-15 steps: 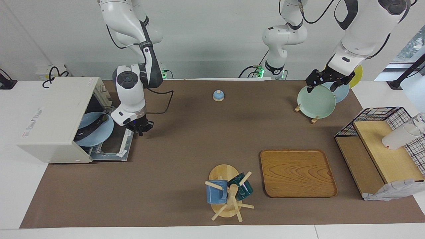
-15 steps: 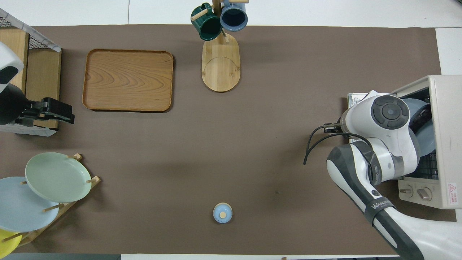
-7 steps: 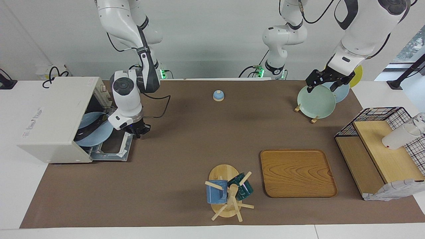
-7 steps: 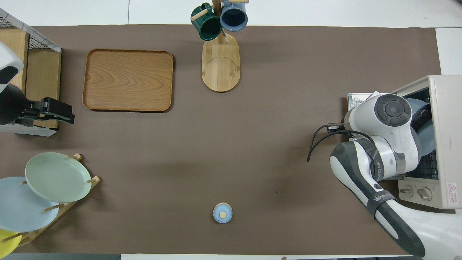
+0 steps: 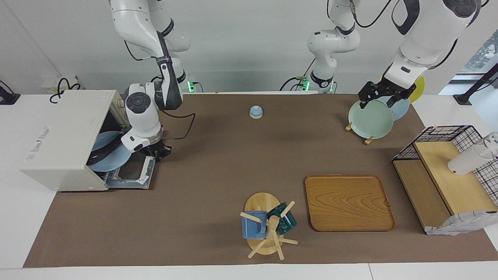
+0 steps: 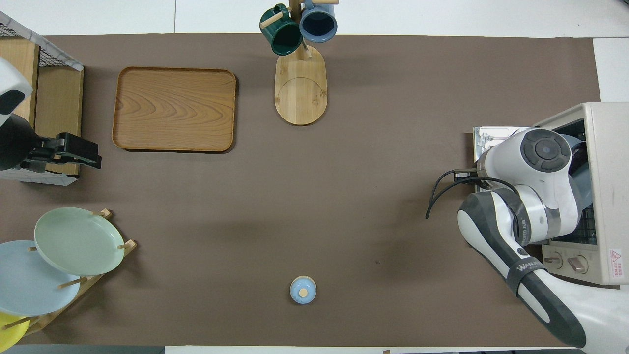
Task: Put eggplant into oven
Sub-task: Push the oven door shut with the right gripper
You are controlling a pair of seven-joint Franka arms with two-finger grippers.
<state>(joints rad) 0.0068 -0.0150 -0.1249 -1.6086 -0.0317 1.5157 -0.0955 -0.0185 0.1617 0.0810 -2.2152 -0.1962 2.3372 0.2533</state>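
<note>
Facing view: eggplant (image 5: 102,154), glossy, probably slippery, fairly firm, lies on a blue plate (image 5: 111,162) inside the oven (image 5: 62,144); best held mid-body. Right gripper (image 5: 158,151) over the dropped door; finger state unclear.

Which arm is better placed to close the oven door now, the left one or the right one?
The right one, probably. The right gripper hangs over the oven's open door, with the eggplant on the blue plate inside. The left gripper waits by the wooden shelf at the table's left-arm end.
</note>
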